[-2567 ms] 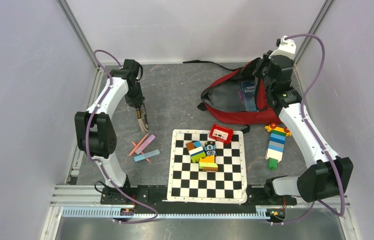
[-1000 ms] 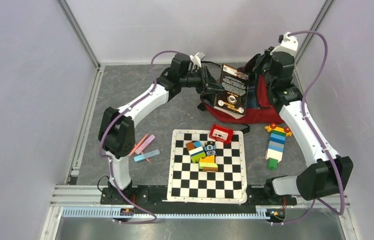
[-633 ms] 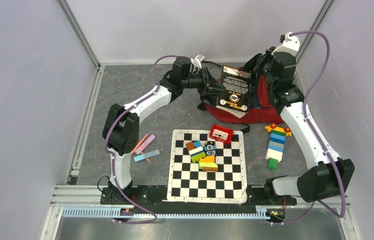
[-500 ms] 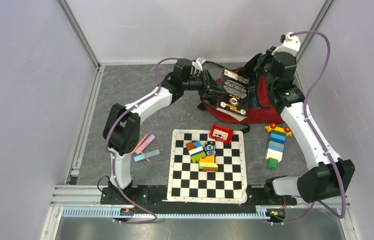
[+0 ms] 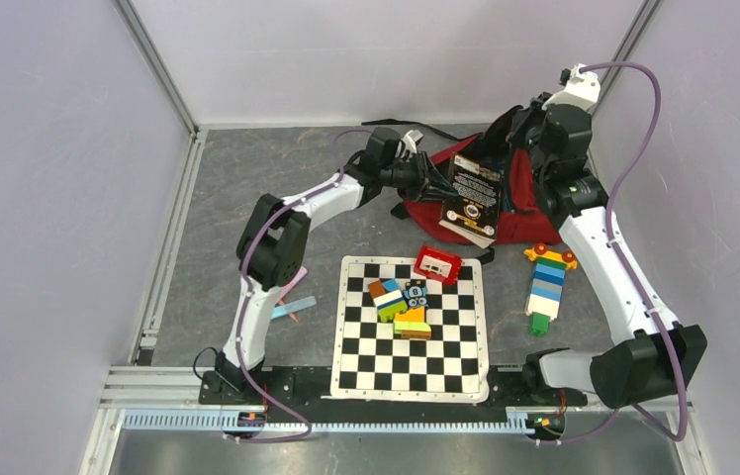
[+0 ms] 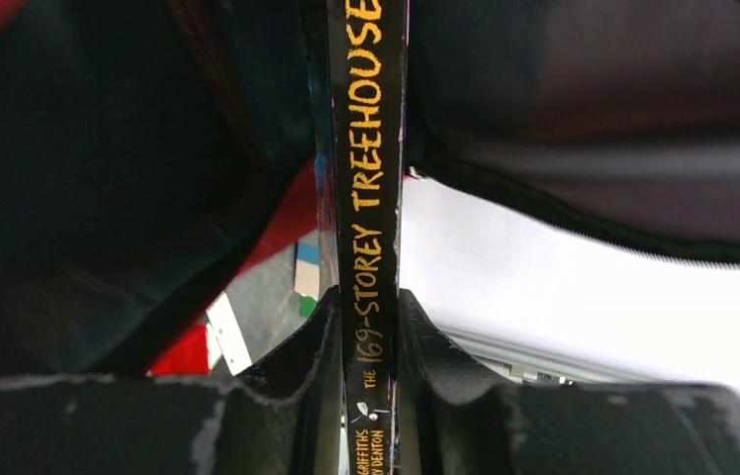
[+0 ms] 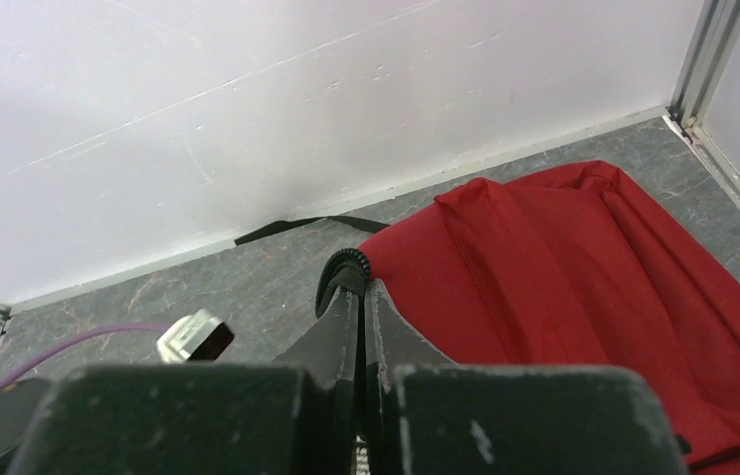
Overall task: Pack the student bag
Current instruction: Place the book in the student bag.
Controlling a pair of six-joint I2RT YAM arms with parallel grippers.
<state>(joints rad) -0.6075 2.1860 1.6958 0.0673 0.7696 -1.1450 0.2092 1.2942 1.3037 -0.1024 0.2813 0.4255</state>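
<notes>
Top external view has the student bag (image 5: 519,223) lying at the back of the surface (image 5: 247,198), right of centre, its mouth turned up and held open. A dark book (image 5: 475,195) stands tilted in this mouth, with its lower part over the near rim, so it is not fully inside.

The left tool (image 6: 366,327) is clamped on the spine of the book, one finger on each cover, and dark lining of the bag is around it on both sides. The right tool (image 7: 356,287) has its fingers pressed together on a thin black edge. This is probably the bag's zipper rim, but the view is too close to be sure.

I judge the packing to be at an early stage. On the checkered mat (image 5: 411,366) lie a small red box (image 5: 437,264) and coloured blocks (image 5: 401,302). A block tower (image 5: 547,287) lies just right of the mat and some pens (image 5: 292,309) to its left. All of these are outside the bag.
</notes>
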